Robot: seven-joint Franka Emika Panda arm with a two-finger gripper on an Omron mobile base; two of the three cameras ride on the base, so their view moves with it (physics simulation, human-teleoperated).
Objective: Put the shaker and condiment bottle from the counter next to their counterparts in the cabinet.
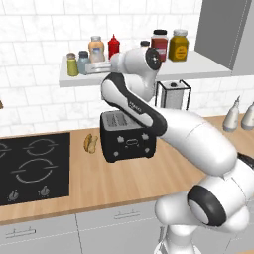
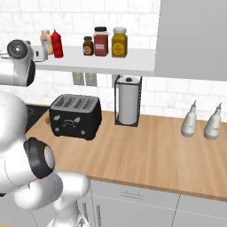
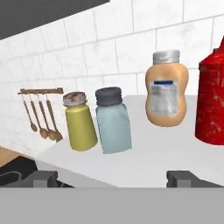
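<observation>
The blue-grey shaker [image 3: 113,120] stands upright on the cabinet shelf [image 3: 144,157], just beside the green shaker [image 3: 79,122]. The gripper [image 3: 113,178] faces it with jaws wide, holding nothing. Judged light, rigid and smooth-sided; grasp mid-body, below the cap.

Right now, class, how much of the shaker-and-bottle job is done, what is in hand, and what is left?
Both moves look done: the shaker stands beside the olive-green shaker on the cabinet, and the condiment bottle stands next to the peach-orange bottle. The gripper is open and holds nothing. Nothing seems left except backing the arm away.
</observation>
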